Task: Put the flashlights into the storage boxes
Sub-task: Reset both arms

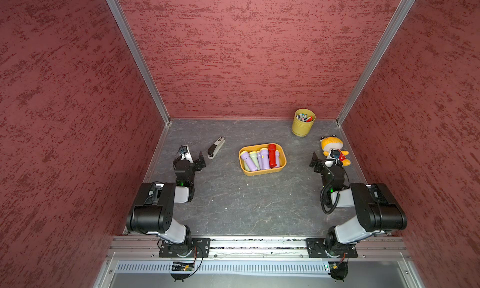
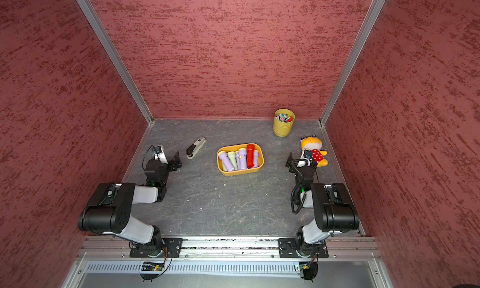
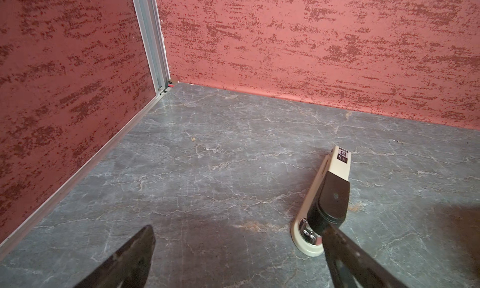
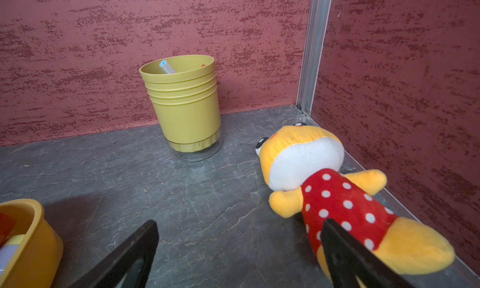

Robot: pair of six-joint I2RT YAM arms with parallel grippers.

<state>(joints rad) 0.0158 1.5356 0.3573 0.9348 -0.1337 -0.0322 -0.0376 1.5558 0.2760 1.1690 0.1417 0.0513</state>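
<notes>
The flashlights (image 1: 261,159) overlap in the tray (image 1: 262,173), so the lower ones are partly covered and their number is not clear. The right wrist view cuts the tray to one corner. The pens (image 1: 304,117) in the cup (image 1: 302,129) are too small to tell. In the left wrist view a finger of the left gripper (image 3: 237,228) hides part of the stapler's (image 3: 330,193) end.

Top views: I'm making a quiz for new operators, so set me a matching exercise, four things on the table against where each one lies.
Things: 1 stapler; 2 red flashlight; 3 pen cup; 4 plush toy.
Places: A in the orange-yellow tray; B beside the right gripper; C near the back wall; D beside the left gripper.
Pairs: 1-D, 2-A, 3-C, 4-B.
</notes>
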